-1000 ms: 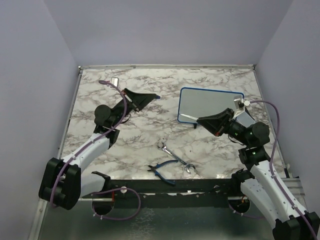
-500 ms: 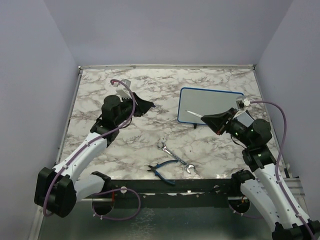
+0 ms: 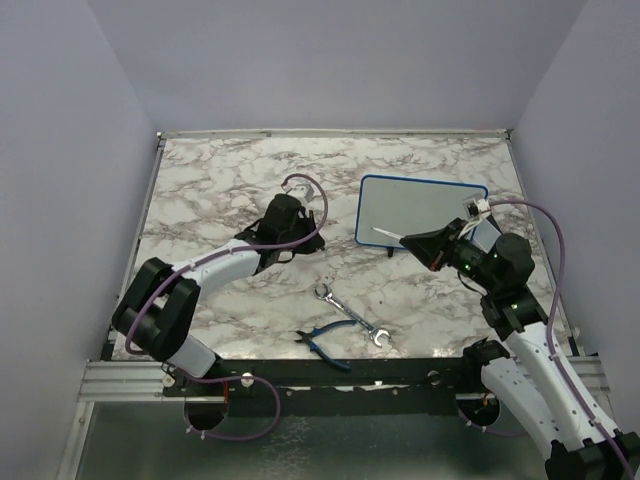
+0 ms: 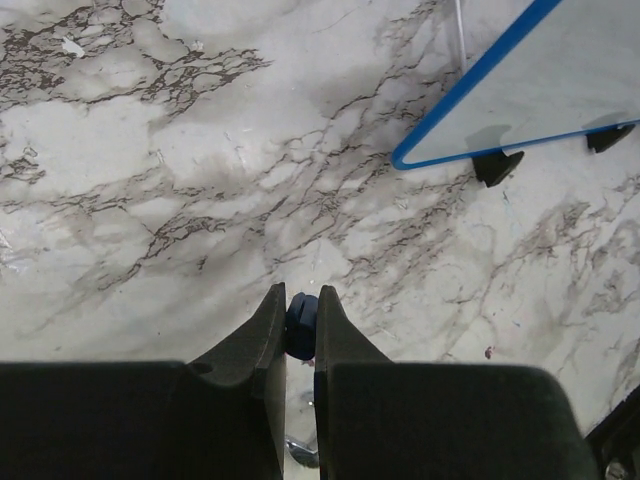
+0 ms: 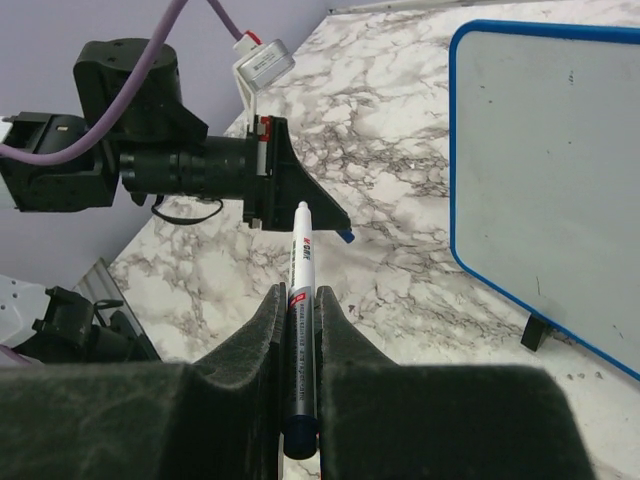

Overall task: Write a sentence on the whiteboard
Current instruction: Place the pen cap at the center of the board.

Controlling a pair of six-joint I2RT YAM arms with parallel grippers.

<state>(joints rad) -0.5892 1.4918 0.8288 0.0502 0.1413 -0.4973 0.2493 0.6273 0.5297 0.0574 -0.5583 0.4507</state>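
We found the left gripper [image 4: 301, 300], clenching a blue cap [image 4: 301, 325], swung toward the whiteboard [image 3: 430, 200]. The right gripper [image 5: 300, 295] grasped a marker [image 5: 302, 255], label illegible.

Left arm [image 3: 220, 265] and right arm [image 3: 540, 375] wore white shells, black joints — purple cable [image 5: 40, 152] off each wrist; left pincer [image 4: 300, 298] black, wedge-shaped.

light: bright, even, diffuse | shadows: soft, faint | sheen: mild on marble table [image 3: 230, 190] | whiteboard [image 3: 420, 208]: looks grey | focus: sharp
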